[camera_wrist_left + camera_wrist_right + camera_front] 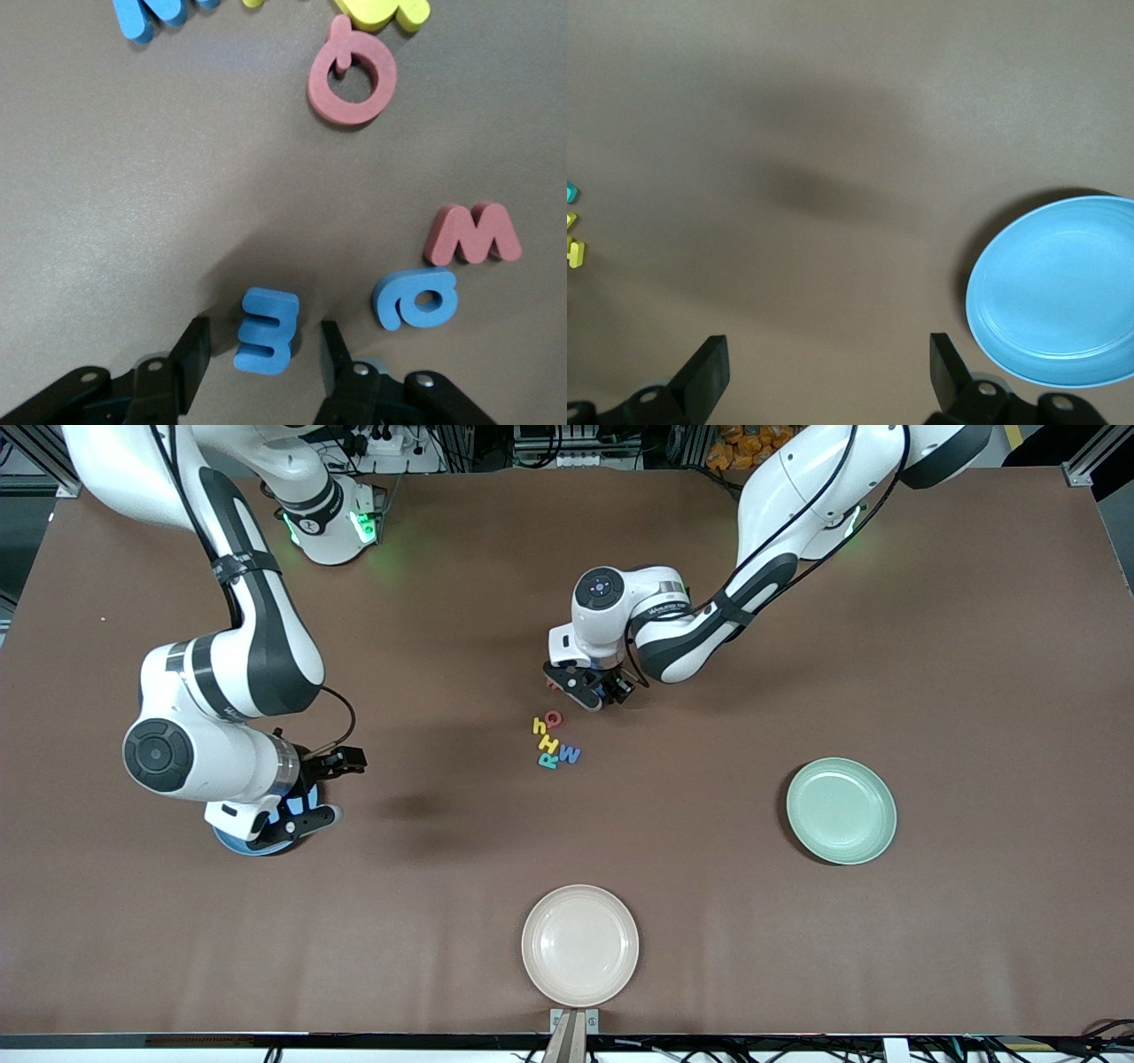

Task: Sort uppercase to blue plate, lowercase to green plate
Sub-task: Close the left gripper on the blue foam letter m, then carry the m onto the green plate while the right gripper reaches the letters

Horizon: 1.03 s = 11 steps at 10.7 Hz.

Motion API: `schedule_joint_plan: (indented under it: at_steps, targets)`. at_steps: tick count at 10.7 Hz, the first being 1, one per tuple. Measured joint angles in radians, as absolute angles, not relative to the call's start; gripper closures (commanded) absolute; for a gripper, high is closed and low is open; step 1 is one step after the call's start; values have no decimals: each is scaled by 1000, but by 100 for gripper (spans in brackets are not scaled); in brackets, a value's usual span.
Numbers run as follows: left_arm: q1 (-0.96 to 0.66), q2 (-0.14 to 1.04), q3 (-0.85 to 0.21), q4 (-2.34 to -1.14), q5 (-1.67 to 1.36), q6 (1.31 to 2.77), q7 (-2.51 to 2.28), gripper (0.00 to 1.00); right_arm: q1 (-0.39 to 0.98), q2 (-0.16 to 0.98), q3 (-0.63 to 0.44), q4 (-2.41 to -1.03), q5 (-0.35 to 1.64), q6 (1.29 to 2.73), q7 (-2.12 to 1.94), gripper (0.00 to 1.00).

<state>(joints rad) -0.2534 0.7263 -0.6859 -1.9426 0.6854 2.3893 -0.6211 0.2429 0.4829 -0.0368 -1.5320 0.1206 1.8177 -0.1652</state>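
We saw the left gripper (264,352) low over the brown surface (797,957), its two fingers (193,347) partly open and straddling the blue m (267,329), one finger on each side. We could see a gap between each finger and the letter, so nothing was gripped. The m lay flat on the surface. Just beside it lay the round blue letter (415,299), with the red w (473,234) touching or nearly touching it.

The right gripper (828,365) hung beside the blue plate (1063,292), over bare surface, with its fingers (707,372) spread wide and holding nothing. That arm waited at its own end of the surface.

In the front view we counted a small cluster of five letters near the middle of the surface, nearer the camera than the left gripper: the red Q (554,717), the yellow h (539,727), the yellow H (549,743), the teal R (547,760) and the blue W (568,755). Together with the three by the left fingers, that made eight letters.

We counted three plates. The blue plate sat under the right gripper, mostly hidden by it in the front view. The green plate (842,811) lay toward the left arm's end, with no letter on it. A cream-white plate (580,945) lay nearest the camera, also bare.
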Motion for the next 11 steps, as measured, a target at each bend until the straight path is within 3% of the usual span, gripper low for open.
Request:
schedule_joint_plan:
  at_steps: [1,2,7,11]
  targets:
    - [-251,724,-686,-1941,685,2391,-621,93,246,483,-36,-1532,121,1820,-165,0]
    - [-249,722,-688,-1941,685,2394,-621,100,250,483,-36,-1531,121,1822,-165,0]
    - [-183,711,-682,-1933,691,2404,-628,100,283,483,-34,-1529,123,1849,-166,0]
    - [-19,603,-680,-1936,693,2400,-588,100,429,515,-32,-1529,124,1973,-100,0]
